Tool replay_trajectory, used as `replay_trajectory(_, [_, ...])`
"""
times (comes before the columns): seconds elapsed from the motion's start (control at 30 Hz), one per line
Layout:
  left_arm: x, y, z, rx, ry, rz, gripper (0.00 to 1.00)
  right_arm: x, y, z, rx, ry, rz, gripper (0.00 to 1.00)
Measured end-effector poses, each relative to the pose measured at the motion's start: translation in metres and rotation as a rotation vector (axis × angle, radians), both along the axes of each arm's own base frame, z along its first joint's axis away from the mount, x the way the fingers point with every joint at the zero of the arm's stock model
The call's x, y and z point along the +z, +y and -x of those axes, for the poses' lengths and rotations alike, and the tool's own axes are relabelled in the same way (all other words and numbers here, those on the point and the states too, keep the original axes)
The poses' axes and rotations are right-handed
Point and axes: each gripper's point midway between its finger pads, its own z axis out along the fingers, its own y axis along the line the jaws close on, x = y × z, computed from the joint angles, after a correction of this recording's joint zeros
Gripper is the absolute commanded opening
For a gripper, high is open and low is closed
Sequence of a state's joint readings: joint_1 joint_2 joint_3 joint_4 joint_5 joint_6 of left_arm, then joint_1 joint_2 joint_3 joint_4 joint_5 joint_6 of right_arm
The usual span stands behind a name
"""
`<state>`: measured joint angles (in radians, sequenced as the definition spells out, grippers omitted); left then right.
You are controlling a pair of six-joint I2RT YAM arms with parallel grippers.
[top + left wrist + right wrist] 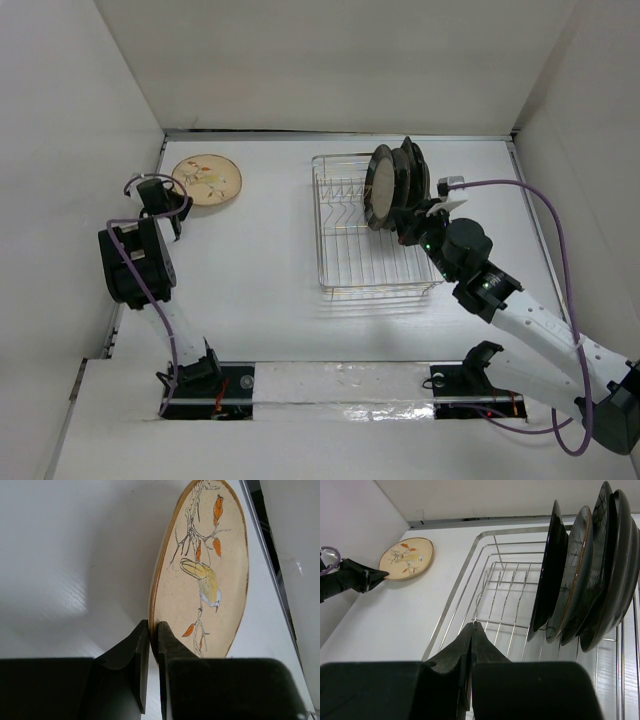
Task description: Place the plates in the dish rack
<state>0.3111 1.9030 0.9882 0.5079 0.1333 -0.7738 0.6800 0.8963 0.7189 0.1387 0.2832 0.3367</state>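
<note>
Clamping the left tool (154, 627) on the tan floral plate (210, 580) by its rim just ahead for lifting, resting the right tool (471, 625), pressed together, empty, before the dish rack (520, 530).

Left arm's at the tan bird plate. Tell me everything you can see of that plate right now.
The tan plate is round, speckled cream-tan like glazed ceramic, with a thin brown rim and a painted yellow bird on a branch with orange leaves. It looks whole and is held tilted, face up, just above the white table at the far left, apart from the dish rack. The left gripper is shut on its near rim; nothing else touches it.
</note>
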Motion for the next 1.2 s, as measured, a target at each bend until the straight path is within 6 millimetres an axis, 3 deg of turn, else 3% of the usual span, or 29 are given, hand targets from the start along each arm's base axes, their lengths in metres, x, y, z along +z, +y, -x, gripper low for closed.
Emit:
replay_trajectory(0.07, [0.011,-0.002,0.005,-0.012,-0.016,-0.015,0.00,0.000,0.000,0.000,0.002,0.000,0.000,0.02])
replay_trajectory(0.23, [0.051,-0.006,0.021,-0.047,-0.071,-0.078,0.00,0.000,0.004,0.003,0.019,0.001,-0.005,0.27])
replay_trajectory(0.43, [0.086,-0.021,0.048,-0.078,-0.137,-0.081,0.00,0.000,0.014,0.009,0.066,0.002,-0.006,0.32])
replay_trajectory(0.47, [0.092,-0.024,0.052,-0.080,-0.155,-0.078,0.00,0.000,0.016,0.010,0.078,0.002,-0.006,0.37])
replay_trajectory(0.57, [0.115,-0.033,0.065,-0.084,-0.218,-0.065,0.00,0.001,0.027,0.013,0.122,0.011,-0.012,0.46])
replay_trajectory(0.67, [0.138,-0.043,0.074,-0.097,-0.289,-0.043,0.00,0.002,0.038,0.012,0.156,0.024,-0.017,0.62])
replay_trajectory(0.83, [0.170,-0.069,0.098,-0.145,-0.400,0.004,0.00,0.004,0.065,0.008,0.228,0.051,-0.020,0.76])
replay_trajectory(0.97, [0.190,-0.092,0.122,-0.210,-0.484,0.050,0.00,0.015,0.094,-0.006,0.285,0.051,-0.020,0.84])
replay_trajectory(1.2, [0.206,-0.125,0.159,-0.329,-0.582,0.127,0.00,0.027,0.150,-0.057,0.330,0.048,0.021,0.91])
